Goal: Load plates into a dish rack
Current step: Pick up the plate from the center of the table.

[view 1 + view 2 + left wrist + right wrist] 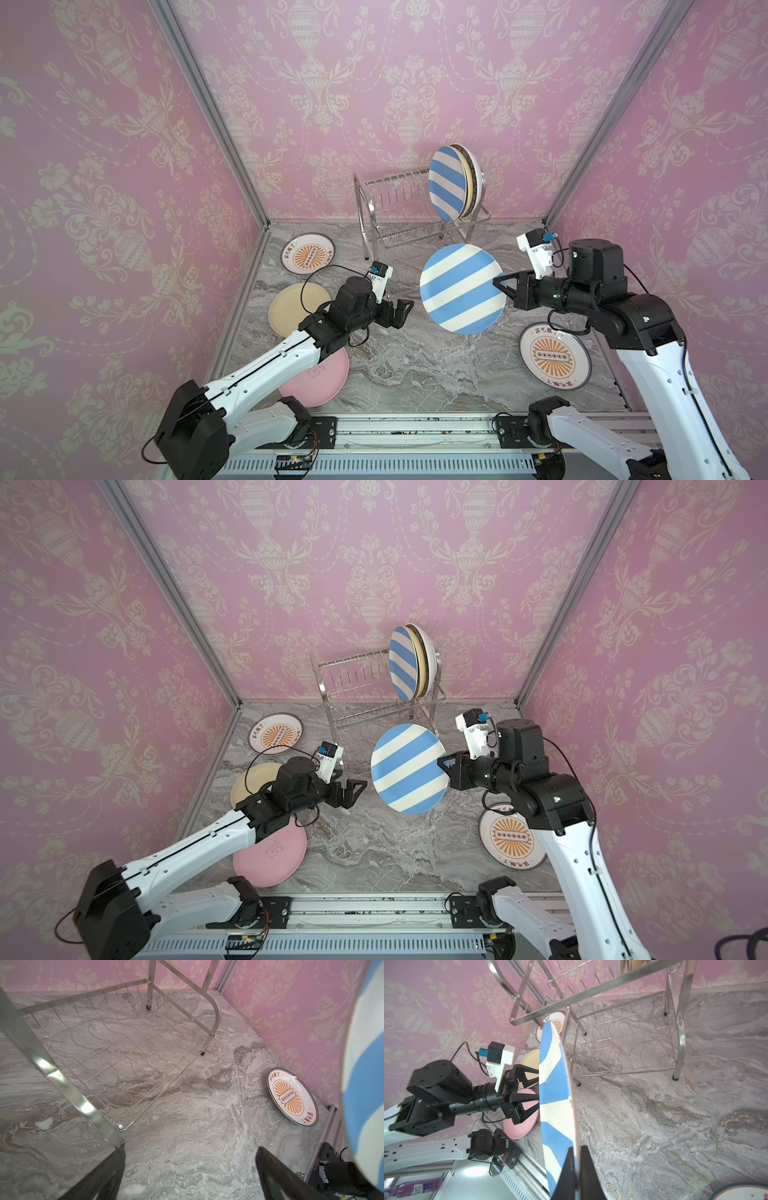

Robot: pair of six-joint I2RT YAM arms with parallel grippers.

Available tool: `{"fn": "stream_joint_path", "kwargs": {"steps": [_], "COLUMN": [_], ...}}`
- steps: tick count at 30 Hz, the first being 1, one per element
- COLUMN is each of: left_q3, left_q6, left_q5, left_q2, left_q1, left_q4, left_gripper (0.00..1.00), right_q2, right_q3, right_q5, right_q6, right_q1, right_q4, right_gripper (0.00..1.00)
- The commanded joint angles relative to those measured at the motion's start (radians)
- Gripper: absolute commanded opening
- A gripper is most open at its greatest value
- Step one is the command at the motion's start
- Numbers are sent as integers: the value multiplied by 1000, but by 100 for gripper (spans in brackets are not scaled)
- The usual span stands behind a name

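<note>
Two robot arms over a grey marble worktop (415, 365) w/ pink patterned walls behind. The right gripper (498, 286) has its jaws clamped on the rim of a blue-white striped plate (459, 289), held in the air, tilted, in front of the dish rack (395, 239). The wrist view shows the rim pinched between both jaws (576, 1157).

The left gripper (405, 309) hangs just beside the plate's opposite edge, a gap between them in both top views; jaws apart & empty.

The chrome wire rack stands at the back of the worktop. Three plates sit upright at the right end of its upper tier: a second striped plate (446, 185) in front, a cream plate (469, 183) behind it, then a white-backed plate (478, 172), pattern hidden. Lower tier bare.

Flat on the worktop: sunburst plate (307, 253) at far left, pale yellow plate (293, 307) & pink plate (320, 382) partly under the left arm, another sunburst plate (555, 359) near the right arm.
</note>
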Motion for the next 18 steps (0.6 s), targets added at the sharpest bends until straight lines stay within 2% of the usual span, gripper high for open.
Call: {"fn": "stream_joint_path", "kwargs": {"steps": [1,10,14,18], "left_q3": [-33,-33,-80,-96], "left_q6": [32,65,58,49], "left_q5": [0,-78,-109,-92], "left_q2": [-74,-182,-232,-250], "left_q1": [54,126,169,219], "left_q4": [-46,-101,-109,-113], "left_gripper": [99,99,99,99], "right_q2": [44,254,361,488], "right_q3": [124,469,583,705], "right_q5": [-43,214,408,606], "right_q6": [-68,-80,-123,-197], "right_q1": [10,43,117,211], "right_q4": [-24,133,222,266], "right_gripper": [0,0,0,0]}}
